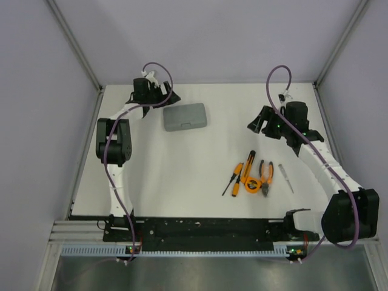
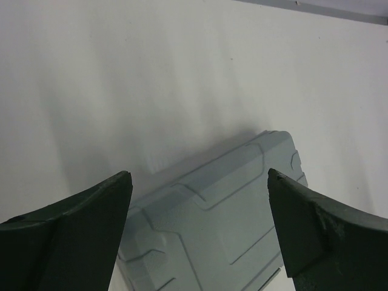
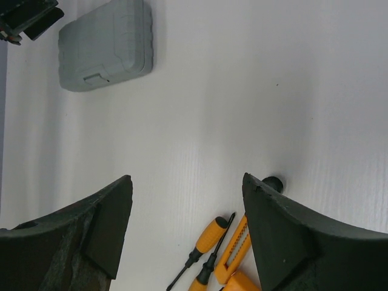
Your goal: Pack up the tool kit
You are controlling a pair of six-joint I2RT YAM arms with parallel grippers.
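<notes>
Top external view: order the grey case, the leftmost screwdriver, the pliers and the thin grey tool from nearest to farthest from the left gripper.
From the left gripper:
1. Grey case, right beside it, far side, left of centre.
2. Leftmost screwdriver, right of centre, nearer the arm bases.
3. Pliers, further right.
4. Thin grey tool, rightmost, just past the pliers.
</notes>
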